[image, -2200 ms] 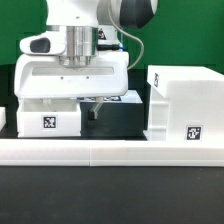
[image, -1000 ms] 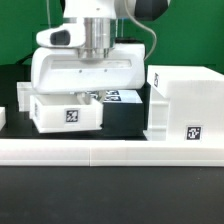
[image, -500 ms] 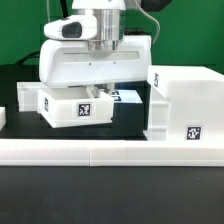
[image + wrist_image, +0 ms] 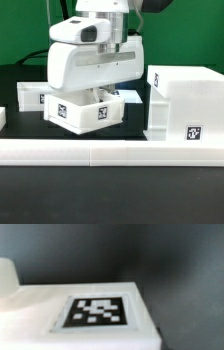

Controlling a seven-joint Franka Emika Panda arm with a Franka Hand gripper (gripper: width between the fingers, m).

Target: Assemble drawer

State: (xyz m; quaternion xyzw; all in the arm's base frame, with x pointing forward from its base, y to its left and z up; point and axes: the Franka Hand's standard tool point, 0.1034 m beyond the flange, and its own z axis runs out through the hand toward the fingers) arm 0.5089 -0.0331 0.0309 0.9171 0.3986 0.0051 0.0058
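Carrying the drawer box (image 4: 85, 113) toward the exterior view's right, away from the second small box (image 4: 28, 97) and nearer the tall drawer case (image 4: 185, 105). Having shifted within the last two seconds: starting at the exterior view's left, squared to the camera, and now sitting about midway, near the case but apart from it. Turning as well, presenting a corner forward.

Reaching down from above with the gripper (image 4: 99, 95), apparently clamped on the box's wall, judging by box and wrist travelling and turning together. Hiding most of the fingertips behind the box's wall, so treating the clamp as inference only. Filling the wrist view with a pale face of the box and one marker tag (image 4: 97, 311) at close range.

Suggesting transport well under way, with squaring to the case and insertion not yet done. Risking a snag on the case's near panel while skewed.
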